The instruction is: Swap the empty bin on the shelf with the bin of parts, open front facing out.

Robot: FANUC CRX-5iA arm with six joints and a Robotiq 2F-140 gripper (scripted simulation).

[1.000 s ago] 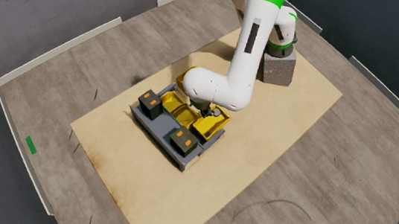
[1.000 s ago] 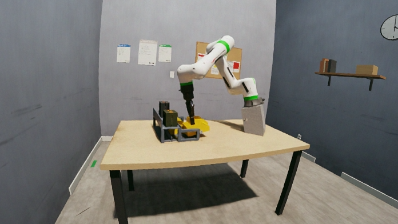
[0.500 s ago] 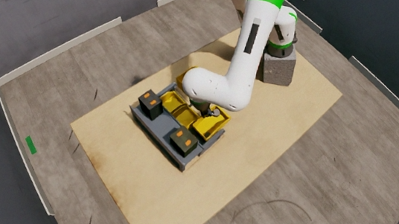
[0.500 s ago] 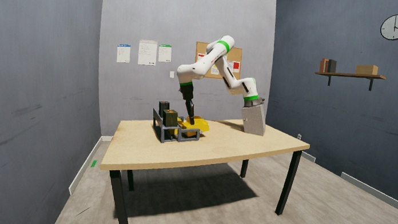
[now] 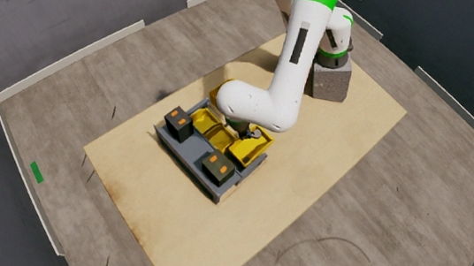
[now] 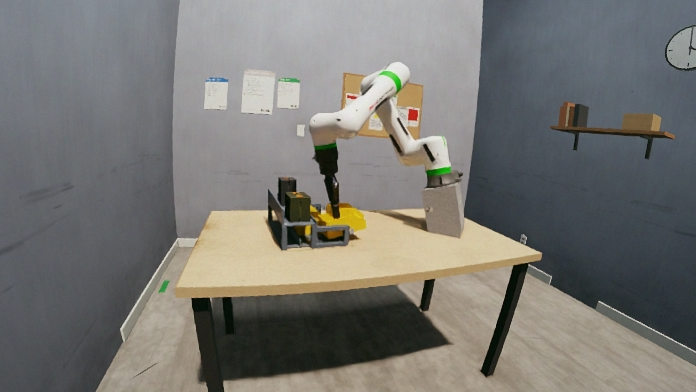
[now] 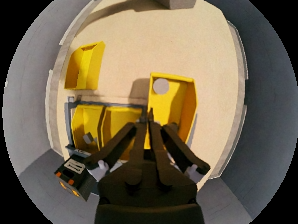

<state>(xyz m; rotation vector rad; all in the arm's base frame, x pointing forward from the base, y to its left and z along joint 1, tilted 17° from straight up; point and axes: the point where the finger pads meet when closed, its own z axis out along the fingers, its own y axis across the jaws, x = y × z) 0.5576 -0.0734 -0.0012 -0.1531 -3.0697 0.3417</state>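
Note:
My gripper [image 5: 246, 136] [image 6: 336, 216] [image 7: 147, 112] is shut on the near-left side wall of the yellow bin with parts [image 5: 254, 148] [image 6: 356, 220] [image 7: 172, 99]. The bin hangs at the right end of the grey shelf [image 5: 191, 151] [image 6: 284, 238] [image 7: 69, 122], partly over its front edge, and looks slightly tilted. A grey disc [image 5: 256, 134] [image 7: 161, 86] lies in it near its far end; its near end is partly hidden by the fingers. The empty yellow bin [image 5: 214, 93] [image 7: 84, 67] stands on the table in front of the shelf's left end.
Two yellow bins, the left one [image 5: 204, 119] [image 7: 86, 120] and the middle one [image 5: 220, 137] [image 7: 120, 122], sit in the shelf beside the held bin. Two dark boxes [image 5: 179, 123] [image 5: 217, 166] stand on the upper board. The grey robot pedestal [image 5: 330, 83] [image 6: 444, 210] is at the table's far end.

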